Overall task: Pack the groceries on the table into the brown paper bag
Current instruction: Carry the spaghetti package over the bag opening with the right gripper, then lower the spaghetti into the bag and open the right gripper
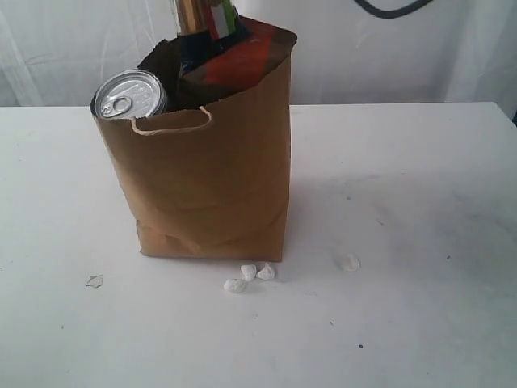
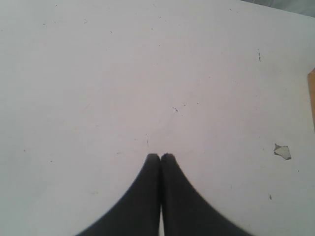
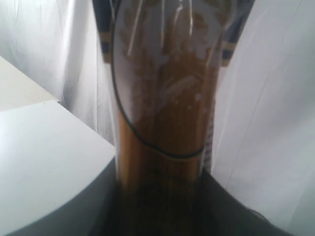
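- Gripping the spaghetti pack, your right gripper has its dark fingers closed on either side of it. In the exterior view, the pack rises out of the bag's mouth at the top of the frame, and its upper end is cut off.
- Treat the pack as light but brittle. It is probably stiff along its length, it snaps if bent, and its glossy film looks slippery. Hold it across the flat sides and keep it upright.
- The brown paper bag stands left of centre. Its walls are thin paper, so a sideways push will likely dent or tip it.
- Its mouth is crowded. A tin can with a silver pull-tab lid sits in the upper-left corner, and an orange pouch leans at the right. You have only the gap between them.
- Your left gripper is clenched on nothing and hangs over bare table.
- The table is white, flat and scuffed. White crumbs lie just in front of the bag, and a small scrap lies at lower left.
- A white curtain closes off the back.
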`<state>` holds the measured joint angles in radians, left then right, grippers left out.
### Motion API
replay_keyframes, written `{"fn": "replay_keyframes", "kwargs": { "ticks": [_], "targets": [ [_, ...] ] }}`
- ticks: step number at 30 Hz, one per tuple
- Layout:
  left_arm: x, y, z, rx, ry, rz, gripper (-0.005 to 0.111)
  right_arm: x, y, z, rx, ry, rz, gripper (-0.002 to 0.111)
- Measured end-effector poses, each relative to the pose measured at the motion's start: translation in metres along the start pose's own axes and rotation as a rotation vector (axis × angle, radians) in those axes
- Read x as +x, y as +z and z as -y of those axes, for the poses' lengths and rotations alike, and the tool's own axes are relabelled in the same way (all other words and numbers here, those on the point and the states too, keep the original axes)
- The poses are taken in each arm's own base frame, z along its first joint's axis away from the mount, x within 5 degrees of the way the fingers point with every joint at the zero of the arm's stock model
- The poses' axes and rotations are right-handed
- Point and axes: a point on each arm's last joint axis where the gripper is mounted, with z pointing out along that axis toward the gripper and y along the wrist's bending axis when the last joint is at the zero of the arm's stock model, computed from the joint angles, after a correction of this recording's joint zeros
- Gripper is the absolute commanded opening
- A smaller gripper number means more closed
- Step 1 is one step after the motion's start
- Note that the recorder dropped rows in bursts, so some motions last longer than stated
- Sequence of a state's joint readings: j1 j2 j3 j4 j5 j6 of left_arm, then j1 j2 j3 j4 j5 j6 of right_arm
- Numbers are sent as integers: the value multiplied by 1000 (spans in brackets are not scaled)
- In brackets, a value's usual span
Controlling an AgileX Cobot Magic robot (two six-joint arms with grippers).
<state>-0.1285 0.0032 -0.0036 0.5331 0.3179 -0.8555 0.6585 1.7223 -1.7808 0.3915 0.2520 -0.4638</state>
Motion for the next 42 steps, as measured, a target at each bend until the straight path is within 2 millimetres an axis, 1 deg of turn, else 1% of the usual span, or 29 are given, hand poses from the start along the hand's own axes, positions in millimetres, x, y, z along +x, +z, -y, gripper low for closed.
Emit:
{"fn": "replay_keyframes", "kwargs": {
  "ticks": [5,9,17,20,26,28,30,34,42],
  "targets": [
    [0,0,0,0,0,0,0,26,21,-1,-13,-43,-87,0],
    [0,0,0,0,0,0,0,44,33,-1,-23,-73,-137,0],
    [0,0,0,0,0,0,0,59,38,-4,-63,-80,-228,0],
    [0,0,0,0,0,0,0,66,40,-6,-84,-77,-274,8],
    [0,0,0,0,0,0,0,70,40,-7,-96,-78,-302,32],
    [0,0,0,0,0,0,0,71,40,-7,-104,-77,-316,38],
    [0,0,0,0,0,0,0,74,39,-9,-121,-76,-348,40],
    [0,0,0,0,0,0,0,78,37,-11,-146,-75,-396,41],
    [0,0,0,0,0,0,0,76,36,-11,-146,-74,-390,41]
  ]
}}
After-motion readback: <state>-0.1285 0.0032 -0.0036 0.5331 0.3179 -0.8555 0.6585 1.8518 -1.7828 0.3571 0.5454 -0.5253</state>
